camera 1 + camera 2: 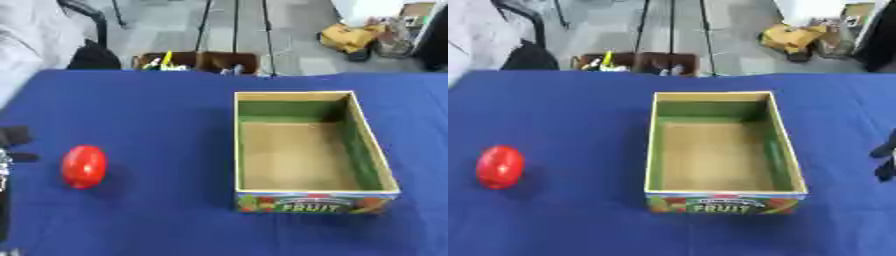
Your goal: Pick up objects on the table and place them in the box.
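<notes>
One red egg-shaped object (84, 166) lies on the blue surface (157, 110), well left of the open box (311, 150), nearly round in view, no clear long axis. Left hand (12, 145) shows at the left edge just beside it, nearer by far; fingers' state can't tell. Right hand (884, 161) at the right edge, beyond the box; can't tell either. Nothing btwn object & box; box looks empty.

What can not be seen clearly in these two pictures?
- Left hand: left eye view, cut off by the left edge; finger pose unclear.
- Right hand: right eye view, cut off by the right edge.
- Box label: blurred, only "FRUIT" reads.
- Red object: too blurred to identify.
</notes>
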You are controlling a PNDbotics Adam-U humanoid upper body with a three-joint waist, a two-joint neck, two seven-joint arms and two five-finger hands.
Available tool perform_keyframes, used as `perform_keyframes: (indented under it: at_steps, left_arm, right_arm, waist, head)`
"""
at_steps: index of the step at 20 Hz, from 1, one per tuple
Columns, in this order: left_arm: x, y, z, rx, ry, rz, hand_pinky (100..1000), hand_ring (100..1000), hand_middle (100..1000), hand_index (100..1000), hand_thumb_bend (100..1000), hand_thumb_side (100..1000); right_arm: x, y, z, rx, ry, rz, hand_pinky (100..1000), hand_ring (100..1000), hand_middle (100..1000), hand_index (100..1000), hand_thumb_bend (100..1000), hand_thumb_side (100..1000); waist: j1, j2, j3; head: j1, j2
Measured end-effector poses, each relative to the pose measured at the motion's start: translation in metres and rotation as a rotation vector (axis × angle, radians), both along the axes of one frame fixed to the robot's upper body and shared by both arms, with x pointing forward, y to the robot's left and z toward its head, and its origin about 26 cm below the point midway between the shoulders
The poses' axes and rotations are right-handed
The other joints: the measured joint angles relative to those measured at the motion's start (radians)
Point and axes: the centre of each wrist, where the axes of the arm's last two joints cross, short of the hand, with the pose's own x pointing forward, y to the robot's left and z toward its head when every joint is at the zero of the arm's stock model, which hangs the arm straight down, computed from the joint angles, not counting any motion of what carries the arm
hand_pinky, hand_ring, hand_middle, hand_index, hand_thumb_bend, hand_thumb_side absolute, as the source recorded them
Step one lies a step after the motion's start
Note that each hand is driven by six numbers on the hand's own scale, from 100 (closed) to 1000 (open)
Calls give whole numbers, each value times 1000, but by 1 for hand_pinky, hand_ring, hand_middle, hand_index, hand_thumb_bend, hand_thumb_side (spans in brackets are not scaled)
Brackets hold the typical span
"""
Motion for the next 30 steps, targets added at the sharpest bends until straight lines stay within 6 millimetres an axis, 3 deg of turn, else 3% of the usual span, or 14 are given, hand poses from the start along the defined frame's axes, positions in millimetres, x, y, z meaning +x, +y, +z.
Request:
perform_keyframes:
  at_steps: [7, 11, 14, 18, 21, 26, 30]
  left_arm:
    - [0, 0, 0, 26, -34, -24, 1000, 831, 788, 1000, 119, 1000]
    - [0, 0, 0, 49, -34, -33, 872, 852, 828, 1000, 100, 1000]
    - [0, 3, 2, 136, -14, -21, 897, 839, 823, 1000, 110, 964]
    - [-1, 12, 8, 351, 31, 52, 870, 757, 732, 982, 123, 902]
    - [-1, 21, 17, 500, 65, 104, 831, 759, 746, 1000, 123, 827]
    - [-1, 32, 35, 709, 143, 95, 804, 776, 758, 1000, 133, 785]
    - [-1, 40, 53, 856, 210, 60, 815, 801, 796, 1000, 147, 764]
  right_arm:
    - [0, 0, 0, 0, 0, 0, 392, 309, 264, 466, 100, 836]
    - [0, 0, 0, -1, 0, 0, 392, 309, 264, 466, 100, 836]
    - [0, 0, 0, -2, 0, 2, 392, 309, 263, 466, 100, 836]
    - [0, 0, 0, -3, 0, 3, 392, 309, 263, 466, 100, 836]
    - [0, 0, 0, -5, 1, 5, 392, 308, 263, 465, 100, 836]
    - [0, 1, -1, -8, 6, 10, 392, 308, 263, 465, 100, 835]
    - [-1, 1, -2, -9, 11, 9, 391, 309, 264, 465, 100, 834]
  waist:
    - [1, 5, 0]
    - [3, 9, 0]
    - [4, 10, 0]
    - [7, 10, 0]
    - [13, 10, -2]
    - [15, 1, -8]
    - [15, -14, -9]
  head:
    - [-2, 0]
    - [-4, 0]
    - [-6, 0]
    - [-9, 2]
    - [-10, 9]
    - [-10, 21]
    - [-6, 58]
